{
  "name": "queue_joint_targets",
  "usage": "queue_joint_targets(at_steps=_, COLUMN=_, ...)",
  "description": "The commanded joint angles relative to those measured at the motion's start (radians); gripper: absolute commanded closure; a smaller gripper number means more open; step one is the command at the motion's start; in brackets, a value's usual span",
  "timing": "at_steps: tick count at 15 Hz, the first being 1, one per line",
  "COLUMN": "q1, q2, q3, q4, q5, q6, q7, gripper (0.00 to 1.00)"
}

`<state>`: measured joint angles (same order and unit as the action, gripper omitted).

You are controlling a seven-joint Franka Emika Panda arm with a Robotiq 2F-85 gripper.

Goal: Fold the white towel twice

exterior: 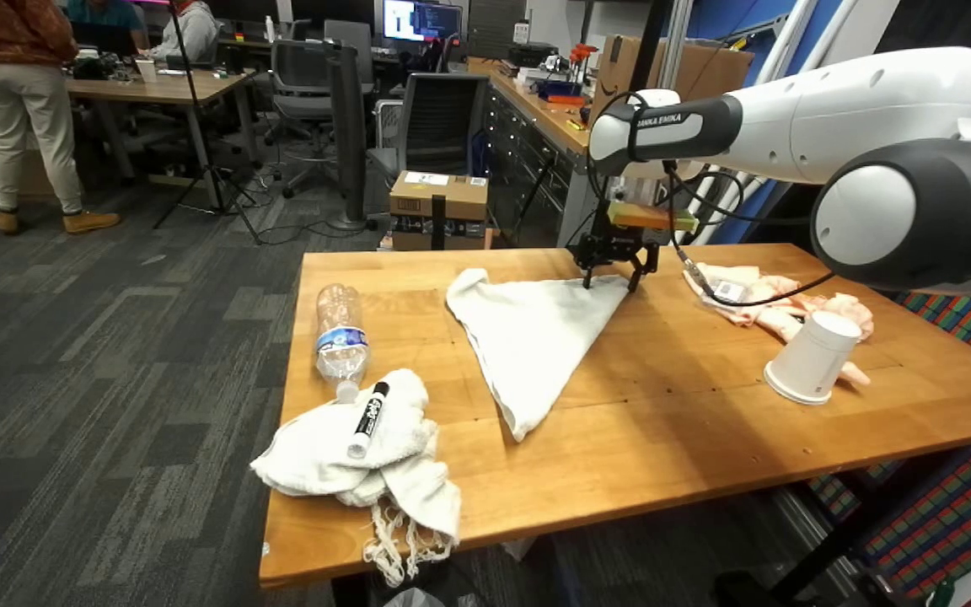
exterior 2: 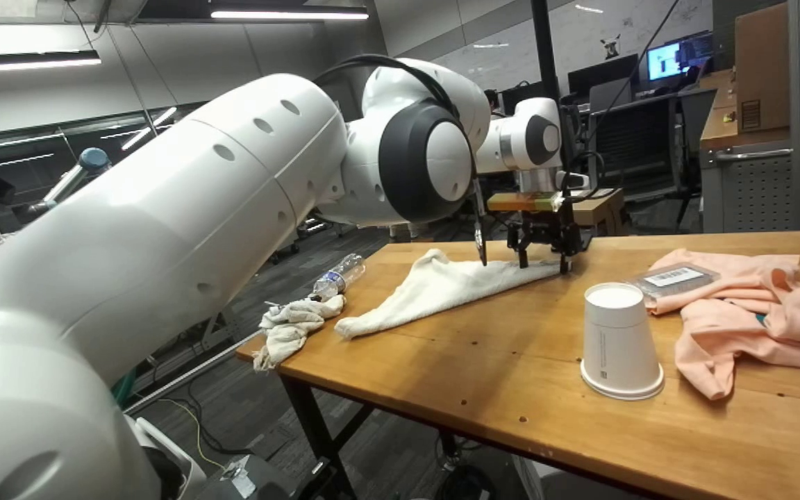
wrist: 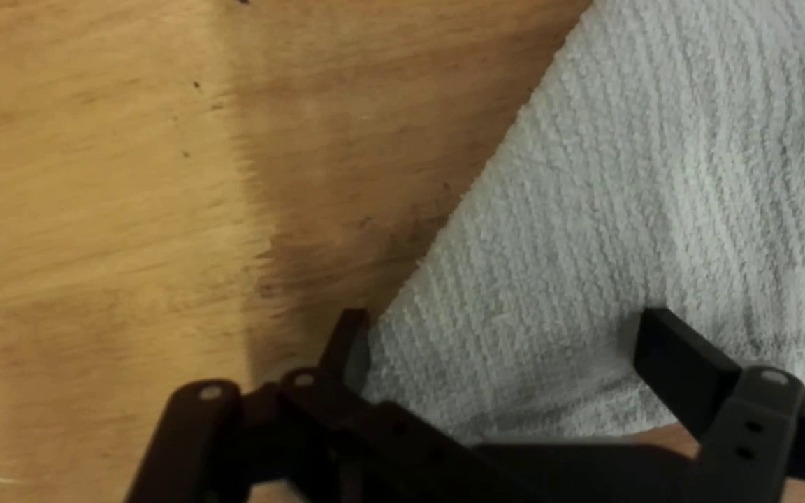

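Note:
The white towel point(exterior: 536, 337) lies on the wooden table in a triangular, folded-looking shape. It also shows in an exterior view point(exterior 2: 435, 292) and fills much of the wrist view point(wrist: 584, 230). My gripper point(exterior: 610, 286) is low over the towel's far corner, fingers pointing down. In an exterior view the gripper point(exterior 2: 544, 267) has its fingertips at the towel's surface. In the wrist view the gripper point(wrist: 505, 320) is open, its fingers wide apart with the towel's corner between them. One finger is beside the slanted edge, the other over the cloth. The corner's tip is partly hidden by the gripper.
A crumpled off-white fringed cloth point(exterior: 325, 451) with a marker point(exterior: 369, 420) on it lies near a plastic bottle point(exterior: 340, 337). An upside-down paper cup point(exterior: 814, 358) stands beside a pink cloth point(exterior 2: 740, 319) with a clear package point(exterior 2: 678, 279) on it.

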<state>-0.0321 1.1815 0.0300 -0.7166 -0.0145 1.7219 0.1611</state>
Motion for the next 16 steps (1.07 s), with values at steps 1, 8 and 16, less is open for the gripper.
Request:
queue_joint_targets(at_steps=1, q1=-0.001, q2=0.015, q3=0.002, q4=0.021, q5=0.000, q6=-0.008, q7=-0.011, gripper=0.32)
queue_joint_targets(at_steps=8, q1=0.025, q2=-0.014, q3=-0.002, q4=0.003, q5=-0.017, q6=-0.009, q7=-0.017, gripper=0.86)
queue_joint_targets(at_steps=16, q1=0.105, q2=-0.065, q3=-0.015, q4=-0.021, q5=-0.063, q6=0.009, q7=-0.006, gripper=0.97)
